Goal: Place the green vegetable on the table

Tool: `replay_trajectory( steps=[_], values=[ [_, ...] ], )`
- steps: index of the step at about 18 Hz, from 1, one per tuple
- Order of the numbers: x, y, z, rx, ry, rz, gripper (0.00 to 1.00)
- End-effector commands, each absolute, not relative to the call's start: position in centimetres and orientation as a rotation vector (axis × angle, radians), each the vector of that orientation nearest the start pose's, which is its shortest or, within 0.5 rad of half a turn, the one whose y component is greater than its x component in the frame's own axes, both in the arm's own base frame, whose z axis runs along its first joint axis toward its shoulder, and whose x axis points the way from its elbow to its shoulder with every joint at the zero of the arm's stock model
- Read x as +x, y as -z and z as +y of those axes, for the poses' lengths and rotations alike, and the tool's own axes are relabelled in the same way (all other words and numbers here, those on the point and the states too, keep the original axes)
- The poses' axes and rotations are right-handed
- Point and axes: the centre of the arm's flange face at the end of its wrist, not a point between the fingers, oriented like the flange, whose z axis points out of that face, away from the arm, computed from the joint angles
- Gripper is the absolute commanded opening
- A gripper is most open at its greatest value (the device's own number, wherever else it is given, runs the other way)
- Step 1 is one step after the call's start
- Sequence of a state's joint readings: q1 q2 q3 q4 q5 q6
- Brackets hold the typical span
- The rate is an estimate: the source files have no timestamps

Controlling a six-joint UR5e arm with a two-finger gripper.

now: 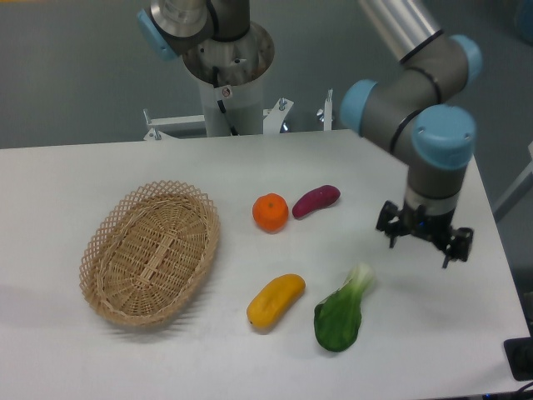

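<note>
Bok choy (340, 314): flat on surface (75, 183), lower centre-right, released, placement seemingly complete. End effector (424, 243): spread, empty, right of centre, clear of bok choy.

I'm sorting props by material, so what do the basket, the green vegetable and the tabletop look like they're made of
The basket looks like woven wicker or rattan: tan strands and an open lattice rim. The green vegetable appears to be molded plastic or rubber with a smooth, slightly glossy skin, though the exact material is unclear. The table looks like a hard white laminate or painted board with a matte finish and rounded corners.
</note>
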State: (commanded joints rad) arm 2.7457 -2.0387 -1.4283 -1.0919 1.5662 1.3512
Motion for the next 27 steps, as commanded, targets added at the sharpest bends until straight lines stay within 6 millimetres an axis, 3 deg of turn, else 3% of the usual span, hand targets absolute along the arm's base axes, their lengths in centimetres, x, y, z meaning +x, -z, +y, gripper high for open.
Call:
replay_trajectory(
  steps=[6,12,27],
  values=[
    [-59.9,-33.7,34.8,-3.073,-0.225,0.356,1.0],
    [-61.3,-33.3,32.6,-3.065,-0.218,0.413,1.0],
    [-61.1,-32.5,32.6,-3.066,-0.21,0.435,1.0]
  ],
)
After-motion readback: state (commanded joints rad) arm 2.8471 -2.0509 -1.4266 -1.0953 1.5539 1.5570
